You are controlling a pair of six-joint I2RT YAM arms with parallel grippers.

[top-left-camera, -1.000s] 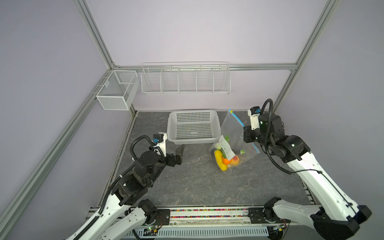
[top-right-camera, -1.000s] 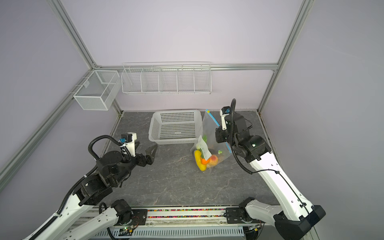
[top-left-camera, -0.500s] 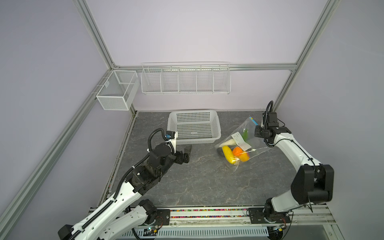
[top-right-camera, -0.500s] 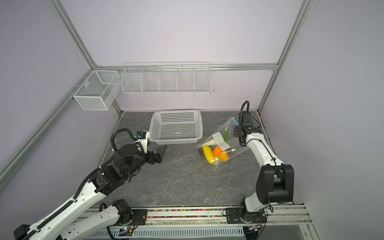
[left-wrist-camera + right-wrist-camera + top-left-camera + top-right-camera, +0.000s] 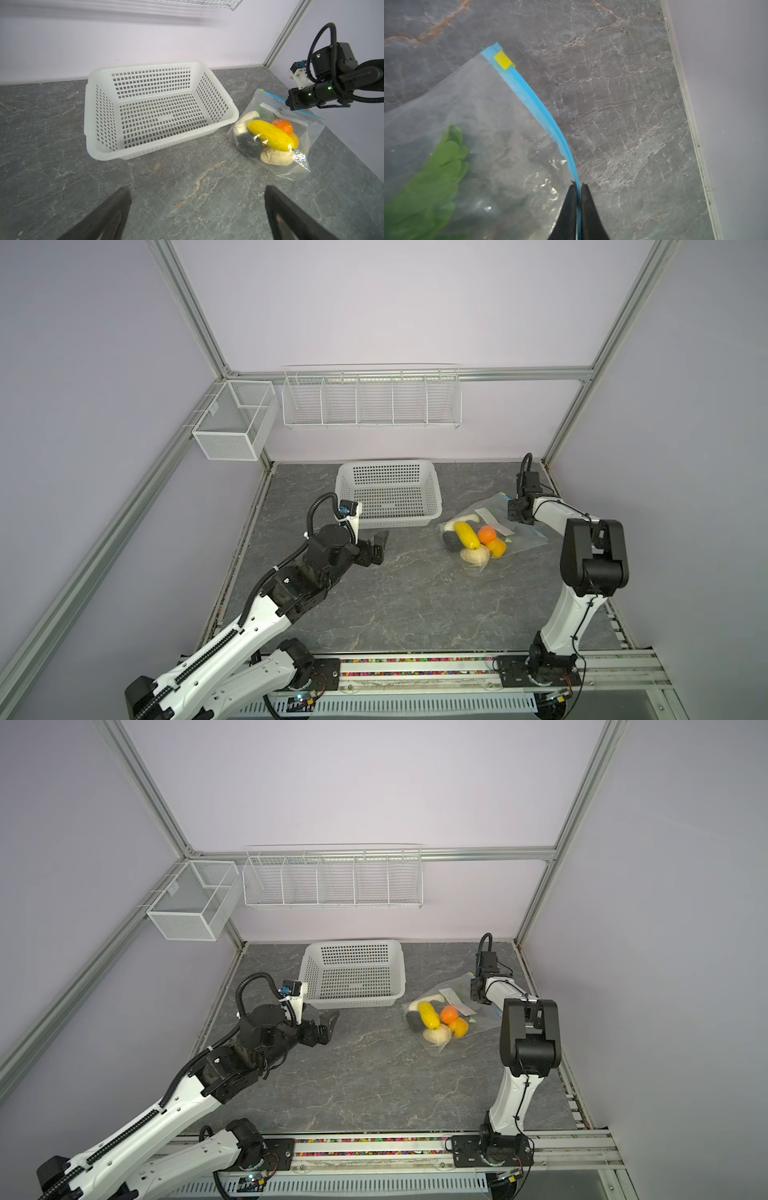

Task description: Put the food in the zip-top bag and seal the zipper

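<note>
Zip-top bag (image 5: 527, 537), food (image 5: 467, 533) inside, lies centre-right in a top view. R gripper (image 5: 578, 187) pinches zipper (image 5: 529, 97), lower centre of wrist view; yellow slider (image 5: 502, 60) upper left. L gripper (image 5: 380, 545), centre-left, gapes empty. Sealing step, prob. near done; next: release w/o dragging bag.

Grey counter (image 5: 374, 1085), white basket (image 5: 353, 973) at the back, clear bag (image 5: 478, 1023) of food (image 5: 430, 1016) lying flat, right gripper (image 5: 476, 996) at its edge, left gripper (image 5: 328, 1025) apart, jaws spread.

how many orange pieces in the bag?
2, both inside the bag: round orange one beside the yellow piece; second orange one right next to it, by the beige piece. Others may be hidden.
</note>
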